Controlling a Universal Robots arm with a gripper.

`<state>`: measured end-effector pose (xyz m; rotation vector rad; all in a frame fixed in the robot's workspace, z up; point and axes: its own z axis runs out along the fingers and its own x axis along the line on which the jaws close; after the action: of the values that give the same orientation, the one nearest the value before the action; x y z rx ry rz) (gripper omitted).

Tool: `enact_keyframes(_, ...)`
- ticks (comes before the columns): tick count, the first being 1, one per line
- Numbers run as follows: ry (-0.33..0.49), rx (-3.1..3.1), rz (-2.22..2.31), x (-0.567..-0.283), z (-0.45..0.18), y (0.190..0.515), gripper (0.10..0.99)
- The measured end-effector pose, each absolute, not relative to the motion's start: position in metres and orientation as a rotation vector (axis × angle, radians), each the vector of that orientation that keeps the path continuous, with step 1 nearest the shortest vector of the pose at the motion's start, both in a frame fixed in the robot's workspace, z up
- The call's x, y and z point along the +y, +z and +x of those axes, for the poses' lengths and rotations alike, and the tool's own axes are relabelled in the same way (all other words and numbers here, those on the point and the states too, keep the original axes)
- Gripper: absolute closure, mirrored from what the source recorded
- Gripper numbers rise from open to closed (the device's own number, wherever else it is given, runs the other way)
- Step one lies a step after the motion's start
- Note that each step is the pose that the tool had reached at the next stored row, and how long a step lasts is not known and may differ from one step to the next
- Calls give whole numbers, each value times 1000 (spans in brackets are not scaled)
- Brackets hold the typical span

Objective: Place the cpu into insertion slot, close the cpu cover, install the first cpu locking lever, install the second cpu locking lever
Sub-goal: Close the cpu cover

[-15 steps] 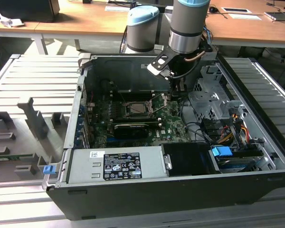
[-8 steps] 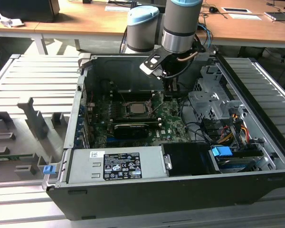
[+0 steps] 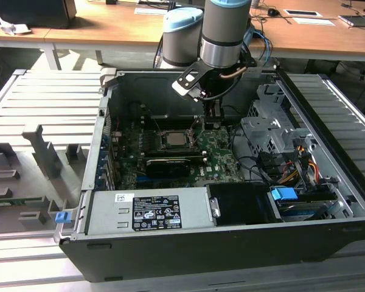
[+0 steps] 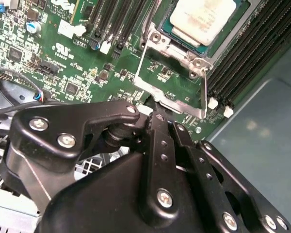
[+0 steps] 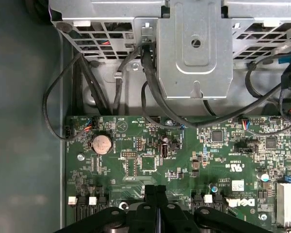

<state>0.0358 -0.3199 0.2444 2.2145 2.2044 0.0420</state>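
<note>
A: Just ahead of the jaws, what lies there?
B: The cpu cover (image 4: 170,98), standing open, its edge at the tips; beyond it the cpu (image 4: 203,19) sits in the insertion slot (image 4: 182,44).
A: And the gripper (image 4: 157,114)?
B: Fingers pressed together; pinching that edge or not, I cannot tell.

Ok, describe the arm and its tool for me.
The arm is a grey metal tube with a pale blue joint cap and a black wrist ring. A small white-and-black camera box and black and copper-coloured cables sit at the wrist. The tool is black, with linked bars dotted with silver screws.
</note>
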Motion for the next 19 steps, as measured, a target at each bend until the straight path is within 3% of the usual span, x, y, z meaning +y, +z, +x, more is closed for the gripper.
enact_keyframes(19,43,2204,2214,-320,23,244,980)
